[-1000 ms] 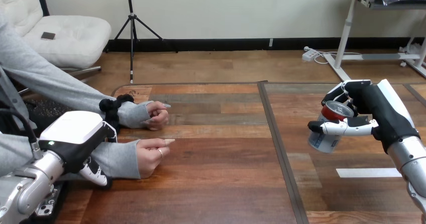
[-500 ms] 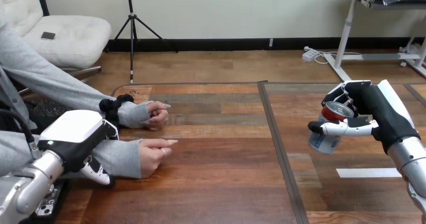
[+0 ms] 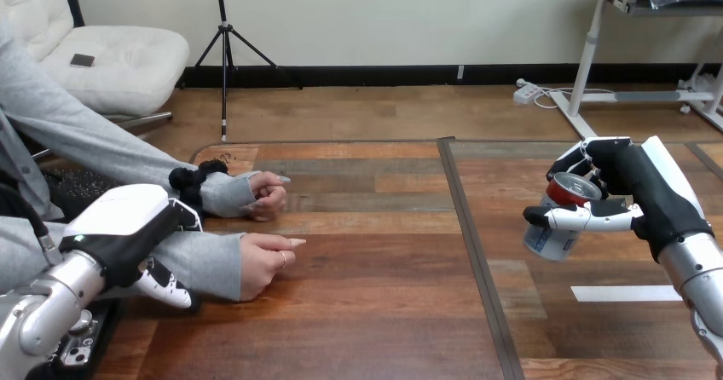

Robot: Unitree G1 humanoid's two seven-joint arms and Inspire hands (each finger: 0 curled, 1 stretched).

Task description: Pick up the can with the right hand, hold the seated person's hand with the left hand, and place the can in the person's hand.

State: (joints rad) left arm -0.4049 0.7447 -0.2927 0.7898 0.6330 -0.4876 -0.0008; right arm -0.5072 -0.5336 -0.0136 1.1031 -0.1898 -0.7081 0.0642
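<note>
Step in hand: the pick-up is judged done; the hold on the person's hand is judged to be under way, and the hand-over is not yet begun.
Can [image 3: 546, 239]: held tilted in the right hand over the right part of the table [image 3: 384, 312], well apart from the person.
Right hand [image 3: 635, 184]: its fingers and thumb are wrapped round the can near its top.
Left hand [image 3: 128, 227]: set over the grey sleeve [image 3: 200, 265] of the person's nearer arm, back from the wrist; whether it grips cannot be told.
Person's nearer hand [image 3: 264, 261]: rested on the table, loosely curled, palm not turned up.
Person's farther hand [image 3: 268, 194]: rested on the table, curled, just beyond the nearer one.
Next move: it is judged that the nearer hand must be steadied and its palm opened before the can is carried leftward across the dark seam [image 3: 477, 252] and lowered into it.
Materials: the can is thin metal with a silvery lid, a red rim and a pale printed wall, likely smooth and easily dented; the table is glossy wood planking; the sleeve is soft knit.
Shapes: the can is a short cylinder; a flat white strip [image 3: 627, 293] lies on the table below it.
</note>
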